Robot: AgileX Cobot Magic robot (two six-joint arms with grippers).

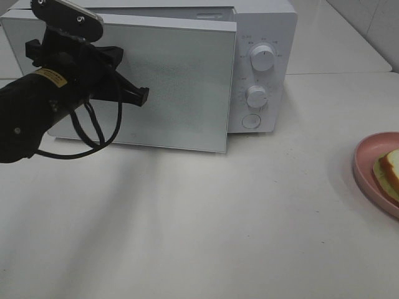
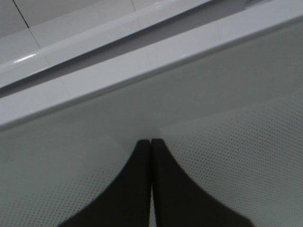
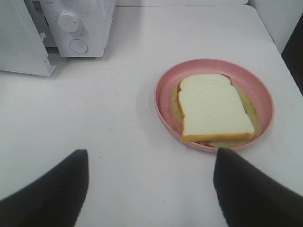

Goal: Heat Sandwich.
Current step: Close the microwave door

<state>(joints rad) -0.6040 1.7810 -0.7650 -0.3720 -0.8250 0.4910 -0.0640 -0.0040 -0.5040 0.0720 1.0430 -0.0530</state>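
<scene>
From the high camera I see a white microwave (image 1: 262, 68) at the top centre of the frame, its door (image 1: 168, 81) swung part way open and angled toward me. My left pincer (image 1: 142, 94), in the upper left of the frame, has its black tips pressed together, holding nothing, with the tips against or just in front of the door's dotted window. I judge the arm is there to push the door shut. The left wrist view shows the two closed tips in front of the door's dotted window and pale rim, but I cannot tell if they truly touch the panel. The oven's inside is hidden behind the door.

The sandwich (image 3: 215, 106) lies flat on a round pink plate (image 3: 163, 101) on the white tabletop (image 1: 206, 224), at the right edge of the high frame, where it is cut off and well apart from the microwave. In the right wrist view my right pincer (image 3: 151, 189) hangs spread wide and empty, short of the plate, likely waiting to pick it up. That arm is out of the high frame
</scene>
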